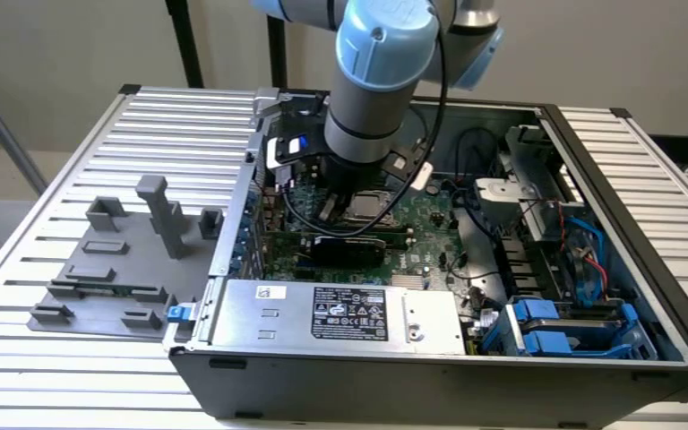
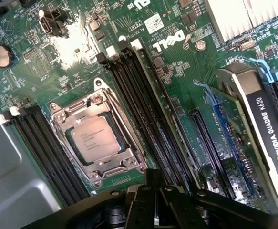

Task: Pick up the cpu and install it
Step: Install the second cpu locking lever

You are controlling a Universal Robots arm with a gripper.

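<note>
The cpu (image 2: pixel 95 138), a silvery square chip, lies flat inside the black socket with the metal frame (image 2: pixel 62 120) on the green motherboard (image 2: pixel 186 67). My gripper (image 2: pixel 155 210) hangs just above the board beside the socket, its black fingers shut with nothing between them. In the exterior view the arm reaches down into the open computer case, and the gripper (image 1: pixel 347 202) sits over the socket (image 1: pixel 376 209) near the middle of the board.
Black memory slots (image 2: pixel 139 90) run along both sides of the socket. A Quadro graphics card (image 2: pixel 267 129) stands nearby. The case holds a power supply (image 1: pixel 332 313), blue drive bays (image 1: pixel 559 327) and cables (image 1: pixel 476 152). Grey fixture blocks (image 1: pixel 117 269) stand on the ribbed table.
</note>
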